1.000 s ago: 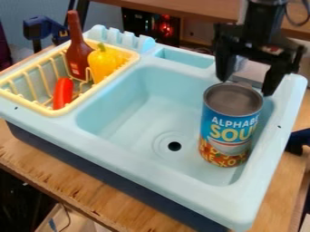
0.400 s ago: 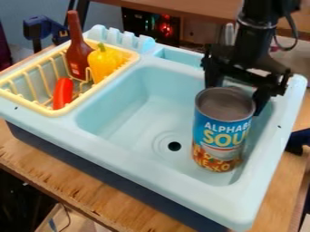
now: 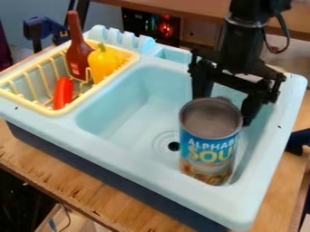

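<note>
One soup can (image 3: 209,149) is shown in the right half of the basin (image 3: 130,122), at the right of the centre of the frame, with the black gripper (image 3: 225,110) placed close against its far side. Whether the gripper is open, closed or clamped on the can cannot be told, nor whether the can's base is lifted. As far as can be judged, the can is reached but not yet left free; what remains cannot be determined. At upper left, a brown bottle (image 3: 78,52), a yellow bell pepper (image 3: 104,62) and a red toy vegetable (image 3: 62,93) are held in a cream rack (image 3: 66,109). The light-blue sink (image 3: 151,167) is supported by a wooden table (image 3: 79,190); red lights (image 3: 165,28) are seen behind, at top centre.
</note>
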Robot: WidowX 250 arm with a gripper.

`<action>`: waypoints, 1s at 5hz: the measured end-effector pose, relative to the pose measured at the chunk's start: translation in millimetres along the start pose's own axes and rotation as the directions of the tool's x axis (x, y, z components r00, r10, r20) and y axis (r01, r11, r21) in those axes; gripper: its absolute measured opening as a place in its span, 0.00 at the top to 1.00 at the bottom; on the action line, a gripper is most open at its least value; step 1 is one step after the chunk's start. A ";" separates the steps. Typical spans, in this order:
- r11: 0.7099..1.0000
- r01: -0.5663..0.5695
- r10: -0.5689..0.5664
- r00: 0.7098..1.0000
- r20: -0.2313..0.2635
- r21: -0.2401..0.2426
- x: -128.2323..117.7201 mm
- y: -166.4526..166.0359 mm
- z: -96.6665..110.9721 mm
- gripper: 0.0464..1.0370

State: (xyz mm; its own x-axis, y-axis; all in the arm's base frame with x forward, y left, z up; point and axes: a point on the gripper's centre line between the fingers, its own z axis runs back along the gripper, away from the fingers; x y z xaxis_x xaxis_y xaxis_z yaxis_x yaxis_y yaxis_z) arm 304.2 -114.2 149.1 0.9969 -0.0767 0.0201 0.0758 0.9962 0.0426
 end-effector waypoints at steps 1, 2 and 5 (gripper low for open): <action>1.000 0.006 -0.007 0.999 -0.054 -0.028 -18.1 -1.1 -6.2 0.04; 0.996 -0.012 0.004 0.997 -0.082 -0.092 -19.7 -0.4 -8.0 0.04; 0.989 -0.043 0.033 0.997 -0.067 -0.144 -2.6 23.1 19.8 0.04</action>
State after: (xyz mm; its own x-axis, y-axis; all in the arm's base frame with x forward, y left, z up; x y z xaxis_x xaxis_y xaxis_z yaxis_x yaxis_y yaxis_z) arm 302.9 -91.8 169.8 0.9982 -0.0404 -0.0453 0.0355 0.9941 -0.1028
